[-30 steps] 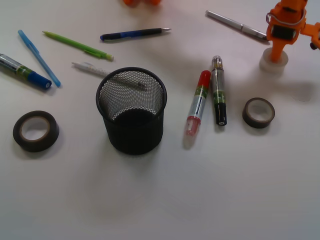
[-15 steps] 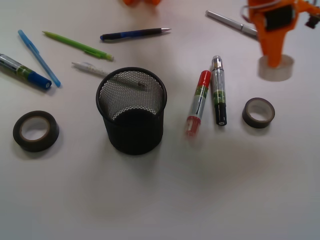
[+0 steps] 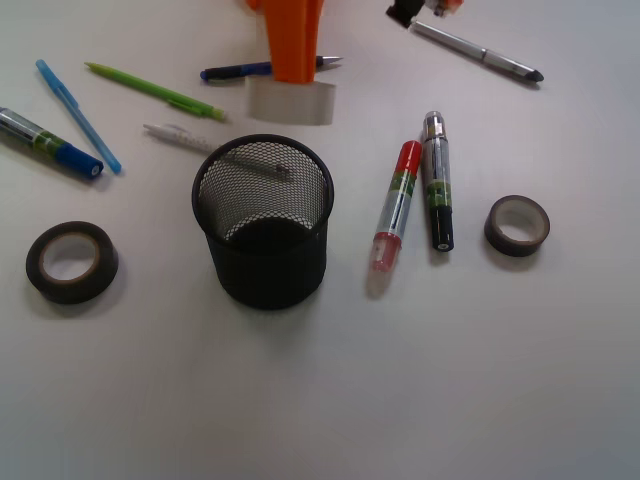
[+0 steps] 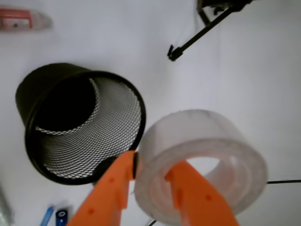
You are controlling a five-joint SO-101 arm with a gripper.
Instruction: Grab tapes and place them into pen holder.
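Observation:
My orange gripper point(image 3: 292, 78) is shut on a clear tape roll point(image 3: 291, 101), held in the air just behind the black mesh pen holder point(image 3: 263, 220). In the wrist view the gripper point(image 4: 148, 172) pinches the roll's wall point(image 4: 207, 160), one finger inside and one outside, beside the holder's rim point(image 4: 84, 122). A dark tape roll point(image 3: 71, 262) lies at the left. A smaller dark tape roll point(image 3: 517, 225) lies at the right.
Pens lie around: blue pen point(image 3: 75, 113), green pen point(image 3: 155, 91), white pen point(image 3: 180, 137), dark blue pen point(image 3: 235, 71), silver pen point(image 3: 478, 52), blue marker point(image 3: 48, 143), red marker point(image 3: 395, 205), black marker point(image 3: 436, 180).
The gripper has lifted the clear tape roll from the back right of the table and carried it left, to just behind the pen holder.

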